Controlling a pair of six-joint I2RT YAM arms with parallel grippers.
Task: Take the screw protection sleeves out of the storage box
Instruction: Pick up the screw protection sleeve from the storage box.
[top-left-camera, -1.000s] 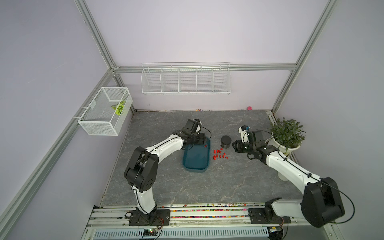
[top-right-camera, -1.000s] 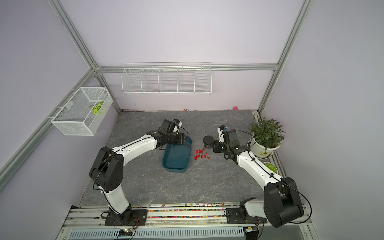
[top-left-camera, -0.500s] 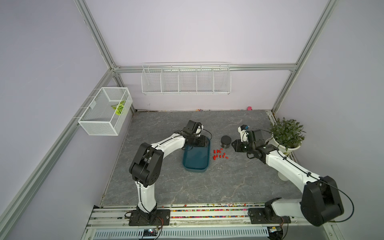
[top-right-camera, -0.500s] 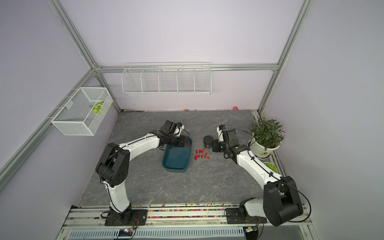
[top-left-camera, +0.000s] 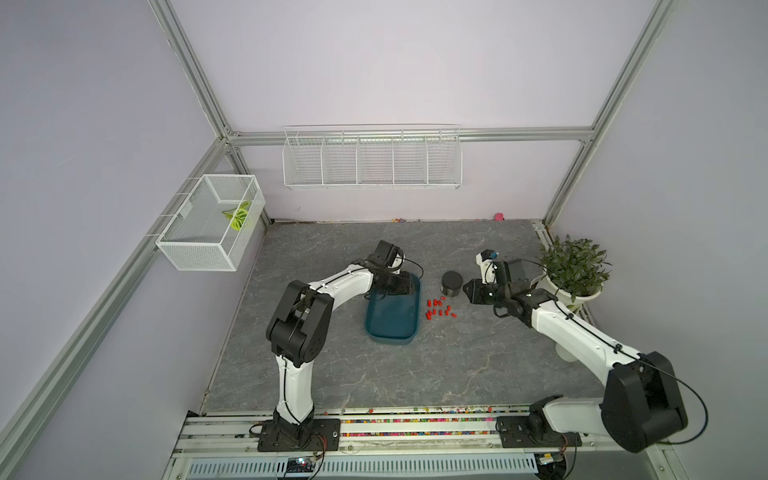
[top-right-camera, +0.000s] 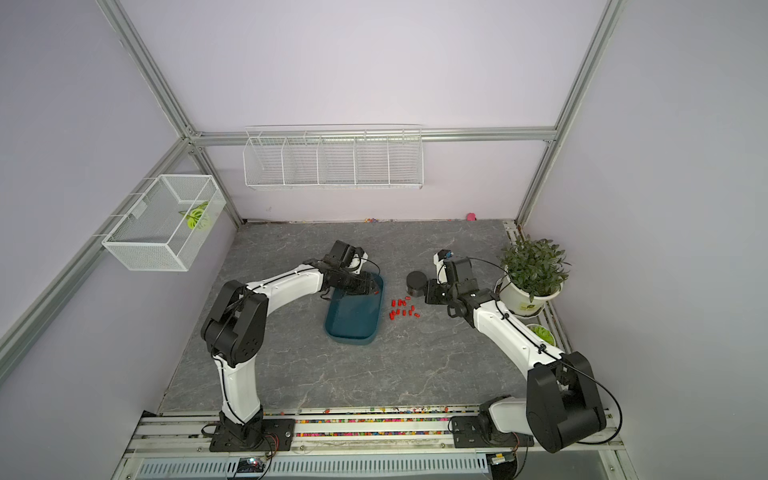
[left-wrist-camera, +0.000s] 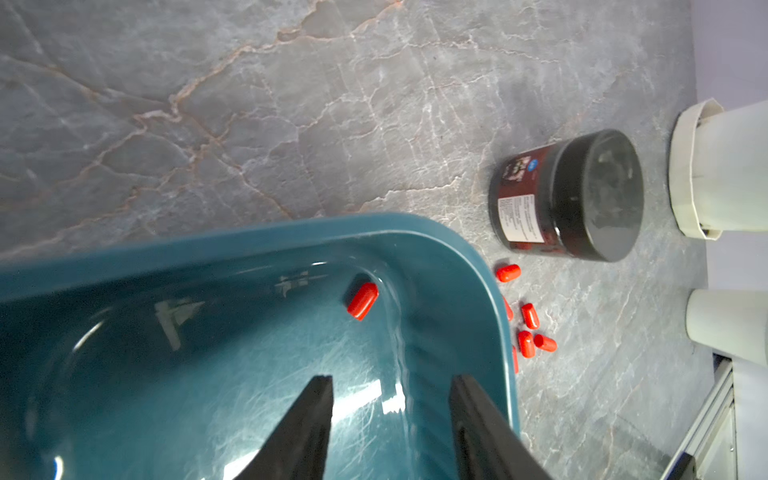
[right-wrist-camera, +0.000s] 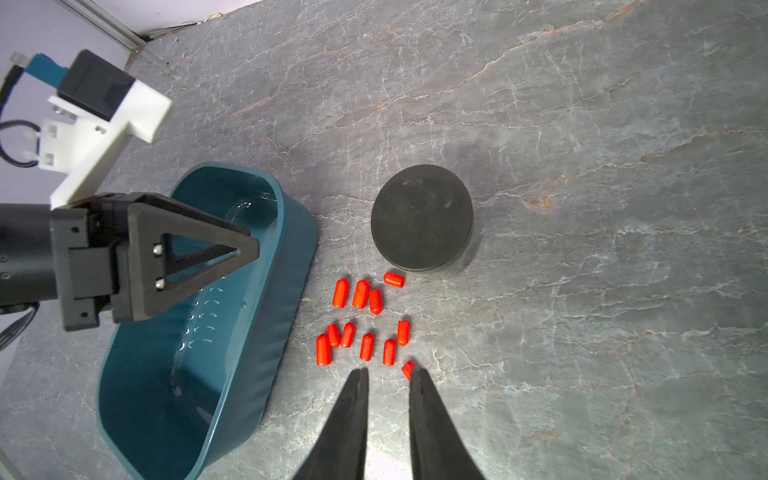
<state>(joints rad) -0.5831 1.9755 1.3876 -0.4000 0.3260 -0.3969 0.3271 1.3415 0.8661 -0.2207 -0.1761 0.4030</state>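
As grey veined tabletop (top-left-camera: 374, 374) sits between lilac walls (top-left-camera: 374, 62), left fingers (left-wrist-camera: 307, 424) spread, right fingers (right-wrist-camera: 349, 415) narrowly parted, both empty.

Soft, even light, faint shadows; white glare glints inside the storage box (left-wrist-camera: 166, 353).

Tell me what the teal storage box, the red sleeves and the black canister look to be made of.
Storage box: probably moulded plastic, glossy; reflections and fine scratches show on its smooth inside.
Screw protection sleeves: soft plastic or rubber, I cannot tell which; smooth, uniform red, slight sheen.
Black canister: seemingly plastic; dull, scuffed lid, shinier dark body with a printed label.
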